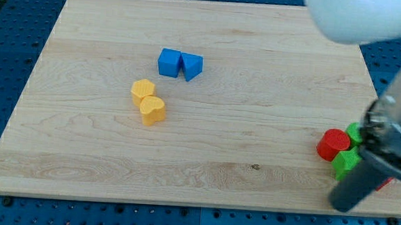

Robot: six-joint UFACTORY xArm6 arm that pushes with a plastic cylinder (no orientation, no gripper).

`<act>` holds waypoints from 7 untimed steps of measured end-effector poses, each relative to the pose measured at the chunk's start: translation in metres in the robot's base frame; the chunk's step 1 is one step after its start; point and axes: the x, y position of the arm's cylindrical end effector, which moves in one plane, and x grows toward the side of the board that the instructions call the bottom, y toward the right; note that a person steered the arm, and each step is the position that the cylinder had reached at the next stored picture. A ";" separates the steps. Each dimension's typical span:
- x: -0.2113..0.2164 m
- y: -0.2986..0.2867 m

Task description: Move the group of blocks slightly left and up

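Note:
A group of blocks lies at the view's right edge: a red cylinder (pixel 333 144), a green block (pixel 356 132) up and right of it, a second green block (pixel 346 163) below it, and a sliver of a red block (pixel 386 183) mostly hidden by the arm. My dark rod slants down to the left. My tip (pixel 343 204) sits near the board's bottom edge, just below the lower green block; I cannot tell whether it touches it.
A blue cube (pixel 169 62) touches a blue triangular block (pixel 192 66) at upper centre-left. A yellow hexagon (pixel 142 90) touches a yellow heart (pixel 152 110) below them. The wooden board (pixel 258 81) rests on a blue perforated table. The white arm body fills the top right.

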 end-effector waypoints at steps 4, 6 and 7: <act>-0.020 0.071; -0.029 0.060; -0.044 0.051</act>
